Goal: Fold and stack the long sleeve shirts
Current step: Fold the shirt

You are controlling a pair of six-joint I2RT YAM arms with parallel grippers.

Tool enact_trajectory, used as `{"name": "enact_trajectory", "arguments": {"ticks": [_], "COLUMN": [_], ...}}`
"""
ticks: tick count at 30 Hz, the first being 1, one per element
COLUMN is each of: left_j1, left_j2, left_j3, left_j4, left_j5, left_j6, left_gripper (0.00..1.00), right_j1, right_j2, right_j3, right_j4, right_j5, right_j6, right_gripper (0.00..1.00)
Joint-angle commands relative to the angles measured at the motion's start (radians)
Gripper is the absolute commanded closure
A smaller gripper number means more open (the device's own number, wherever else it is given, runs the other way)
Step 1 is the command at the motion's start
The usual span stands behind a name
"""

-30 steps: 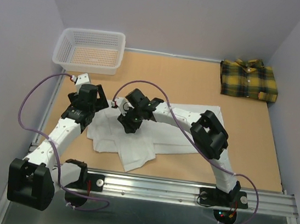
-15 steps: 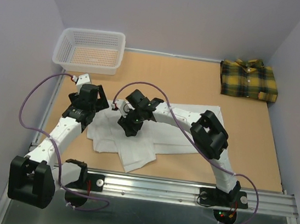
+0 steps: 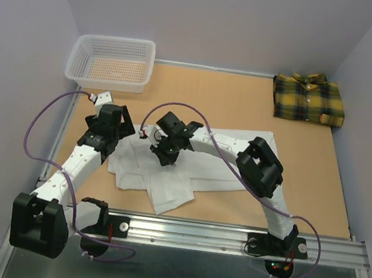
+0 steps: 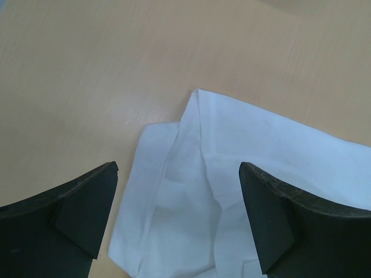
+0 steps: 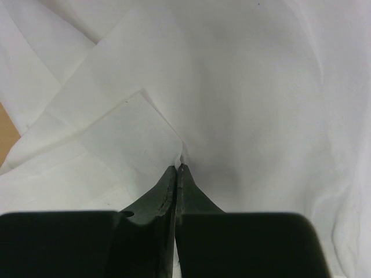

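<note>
From above: shows white shirt [image 3: 172,189] spread and rumpled on the near half of the table [image 3: 244,112], with plaid shirt [image 3: 308,99] folded neatly in the far right corner, well apart.

From the left wrist: shows left gripper [image 4: 177,174] spread wide, holding nothing, poised over the white shirt's left edge.

From the right wrist: shows right gripper [image 5: 177,168] pressed together, pinching what looks like a fold of white cloth.

Probably mid-fold on the white shirt. Calls next for lifting that pinch and carrying it across without dragging the layers beneath; stacking not yet begun.
</note>
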Motion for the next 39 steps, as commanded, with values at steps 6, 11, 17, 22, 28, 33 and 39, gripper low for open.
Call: {"name": "enact_trajectory", "arguments": {"ticks": [6,11,17,22,28,33,39], "left_j1": [0.000,0.001,0.001,0.000,0.000,0.000,0.001], "left_j2": [-0.013,-0.028,-0.031,-0.044,-0.053,-0.035,-0.007], "left_j3": [0.032,0.030,0.029,0.026,0.009,0.009,0.013], "left_j4": [0.007,0.010,0.012,0.027,0.082,0.087,0.087], "left_j5": [-0.017,-0.020,-0.006,0.044,0.144,0.184,0.218], "left_j6": [0.003,-0.001,0.002,0.022,0.051,0.060,0.065], "left_gripper": [0.03,0.03,0.03,0.03,0.03,0.03,0.03], "right_j1": [0.003,0.003,0.000,-0.019,-0.097,-0.207,-0.307], "right_j2": [-0.093,-0.143,-0.200,-0.231,-0.291,-0.366,-0.433], "right_j3": [0.056,0.085,0.163,0.186,0.117,-0.024,-0.156], "right_j4": [-0.025,-0.027,-0.025,-0.022,-0.019,-0.017,-0.017], "right_j5": [0.006,0.052,0.164,0.337,0.595,0.707,0.755], "right_j6": [0.006,0.035,0.119,0.228,0.423,0.626,0.753], "right_gripper": [1.00,1.00,0.99,0.99,0.99,0.99,0.99]}}
